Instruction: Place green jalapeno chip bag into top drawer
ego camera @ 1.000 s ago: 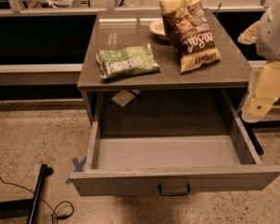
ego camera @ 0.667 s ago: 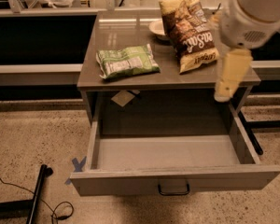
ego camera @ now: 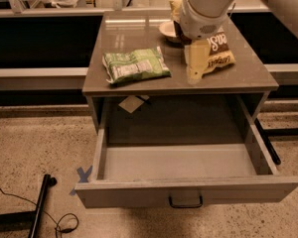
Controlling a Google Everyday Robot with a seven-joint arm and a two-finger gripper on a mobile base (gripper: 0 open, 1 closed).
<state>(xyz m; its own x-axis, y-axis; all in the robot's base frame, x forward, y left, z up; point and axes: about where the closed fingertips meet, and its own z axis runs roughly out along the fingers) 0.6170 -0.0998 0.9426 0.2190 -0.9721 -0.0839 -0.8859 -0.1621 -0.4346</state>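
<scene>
The green jalapeno chip bag (ego camera: pixel 135 65) lies flat on the grey cabinet top (ego camera: pixel 114 86), left of centre, white label panel facing up. The top drawer (ego camera: pixel 188 191) is pulled wide open below it, grey, empty inside, with a small dark loop handle (ego camera: pixel 185 202) at the front centre. My gripper (ego camera: pixel 195 66) hangs from the white arm over the right part of the cabinet top, its cream-coloured fingers (ego camera: pixel 194 58) pointing down, to the right of the green bag and apart from it. It holds nothing.
A larger brown and yellow chip bag (ego camera: pixel 216 53) lies at the top's right, partly behind my arm. A white bowl (ego camera: pixel 168 29) sits behind it. A white paper tag (ego camera: pixel 131 103) hangs under the top. A blue tape cross (ego camera: pixel 82 177) and black cables (ego camera: pixel 39 212) lie on the floor.
My arm has swung in from the right edge leftward over the cabinet top, now covering part of the brown bag and closer to the green bag. Bags and drawer have not moved.
</scene>
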